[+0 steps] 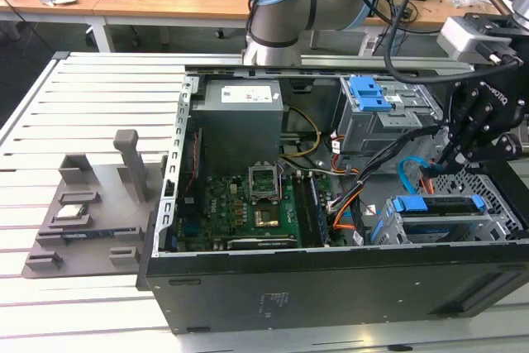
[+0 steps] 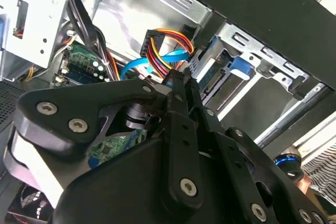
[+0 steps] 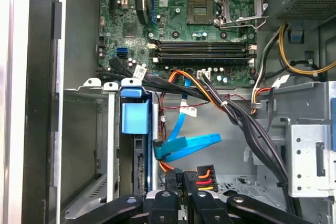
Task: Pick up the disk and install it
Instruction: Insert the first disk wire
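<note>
The disk (image 3: 134,119) stands on its edge inside a slot of the metal drive cage (image 3: 107,129). Its blue rail and blue pull tab face outward, so it seems already seated there. In the exterior view this cage is at the near corner of the open computer case (image 1: 273,287), on the exterior view's right. The gripper (image 3: 184,174) hangs inside the case just beside the cage. The fingers (image 2: 181,93) are drawn narrow, almost together, and I see nothing held between them. Their tips are close to a black power plug (image 3: 205,173) with red and yellow wires and to a flat blue cable (image 3: 189,142). I judge they are free beside the cage. The case lies on its side on the bench (image 1: 99,88), which leaves its inside open from above.
</note>
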